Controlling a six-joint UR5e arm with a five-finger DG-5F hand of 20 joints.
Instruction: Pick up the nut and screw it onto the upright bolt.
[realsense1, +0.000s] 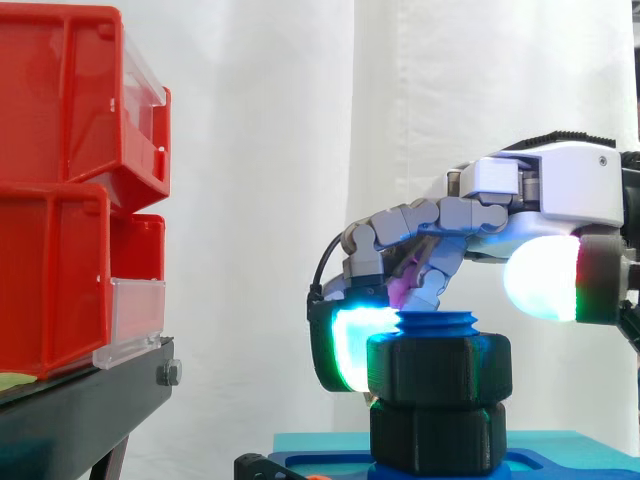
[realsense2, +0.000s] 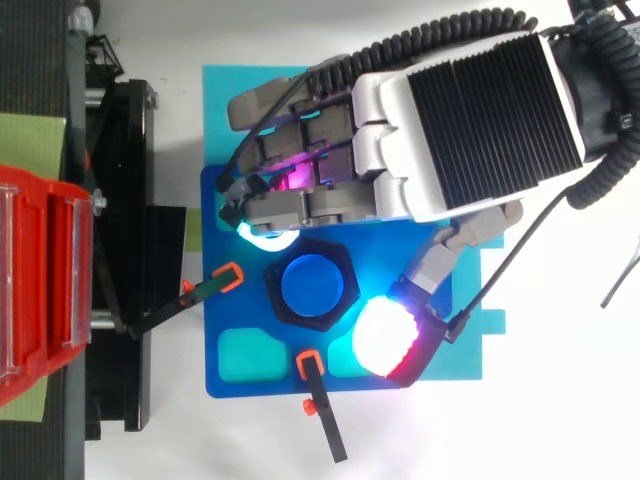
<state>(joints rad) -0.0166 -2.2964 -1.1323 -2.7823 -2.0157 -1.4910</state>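
Nearest the overhead camera is the ribbed black back of the hand, reaching in from the right over a dark blue plate. The plate lies on a paler teal sheet on the white counter.

The nut, black and six-sided, sits on the upright blue bolt, whose threaded top shows just above it. A second black hexagon sits directly below the nut, on the plate.

The fingers are curled down round the nut on the side facing the bins, and a cyan-glowing pad lies against the nut's flank. The thumb's white pad is on the opposite side. From above it sits just beside a corner of the nut, but from the side it looks a little higher than the nut's top, so it may not be touching.

Two black clamps with orange tips lie on the plate, one toward the bins and one at the plate's near edge. Red bins stand stacked on a black stand at the left, before a white curtain.
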